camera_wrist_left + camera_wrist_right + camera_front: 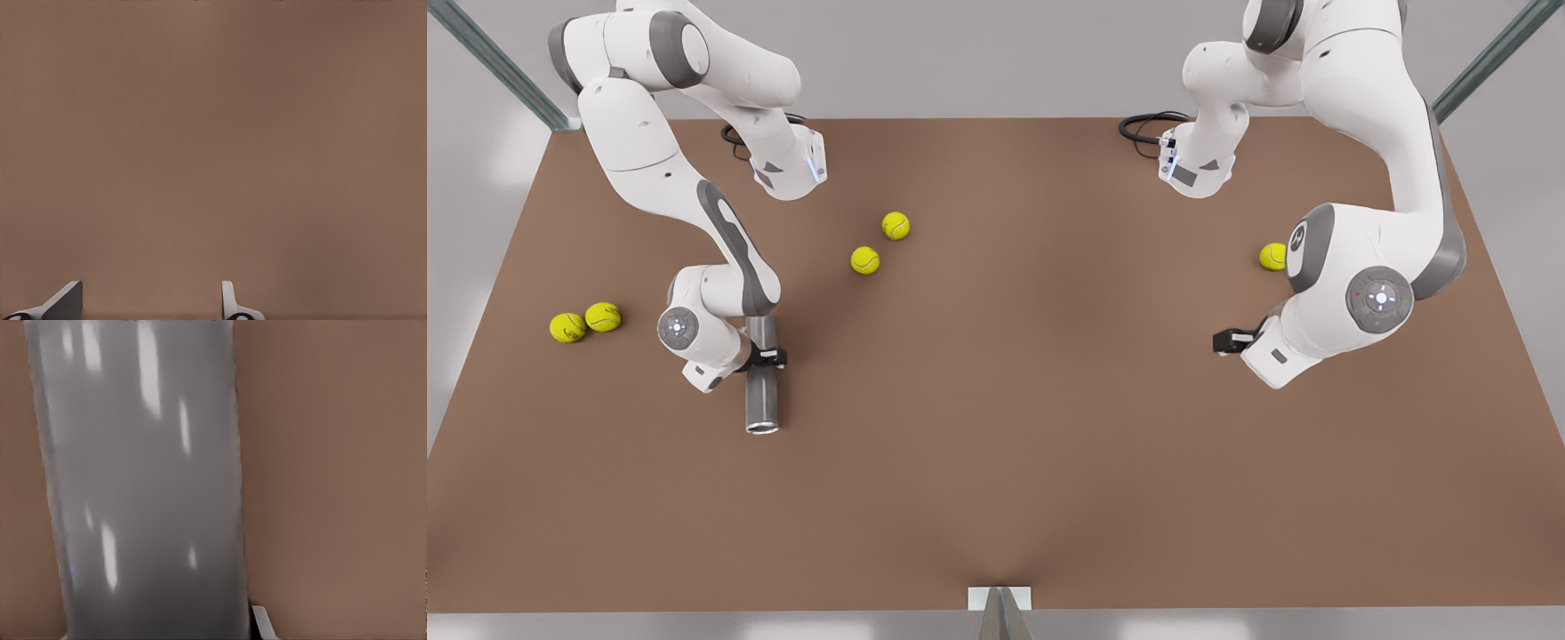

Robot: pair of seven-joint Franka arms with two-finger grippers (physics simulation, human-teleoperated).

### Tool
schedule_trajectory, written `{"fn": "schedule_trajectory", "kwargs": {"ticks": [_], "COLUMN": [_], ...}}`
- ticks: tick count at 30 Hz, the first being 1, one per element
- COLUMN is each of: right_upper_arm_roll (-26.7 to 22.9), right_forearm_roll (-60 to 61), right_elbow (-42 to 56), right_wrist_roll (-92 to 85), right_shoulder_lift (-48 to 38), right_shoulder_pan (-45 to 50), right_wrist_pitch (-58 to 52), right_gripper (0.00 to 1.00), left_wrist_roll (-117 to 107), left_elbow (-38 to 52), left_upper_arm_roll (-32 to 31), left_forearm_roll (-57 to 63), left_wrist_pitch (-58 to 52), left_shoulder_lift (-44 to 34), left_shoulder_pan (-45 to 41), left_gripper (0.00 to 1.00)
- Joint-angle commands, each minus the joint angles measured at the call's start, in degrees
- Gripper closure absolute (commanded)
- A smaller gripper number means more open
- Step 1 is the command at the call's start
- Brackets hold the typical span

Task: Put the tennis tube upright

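R pincer [769, 358] clamps tennis tube [762, 391]; L pincer [1224, 340] open, idle.

Overhead front view; close wrist views

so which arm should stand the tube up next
Right. The right gripper is already at the middle of the lying tennis tube, fingers either side of it. The left gripper waits open over the bare table, far from it.
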Motion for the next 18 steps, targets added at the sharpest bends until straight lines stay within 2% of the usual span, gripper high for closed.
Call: {"fn": "schedule_trajectory", "kwargs": {"ticks": [1, 18], "right_upper_arm_roll": [0.0, 0.0], "right_forearm_roll": [0.0, 0.0], "right_elbow": [0.0, -0.09], "right_wrist_roll": [0.0, -0.35], "right_shoulder_lift": [0.0, -0.88], "right_shoulder_pan": [0.0, 0.18], "right_wrist_pitch": [0.0, -0.79], "right_gripper": [0.19, 0.22], "left_wrist_roll": [0.0, -1.14], "left_elbow": [0.0, 0.0], "left_upper_arm_roll": [0.0, -0.09], "left_forearm_roll": [0.02, 0.02], "left_wrist_pitch": [0.0, -0.09], "left_shoulder_lift": [0.0, -0.09], "left_shoulder_pan": [0.0, -0.62], "left_gripper": [0.01, 0.01]}}
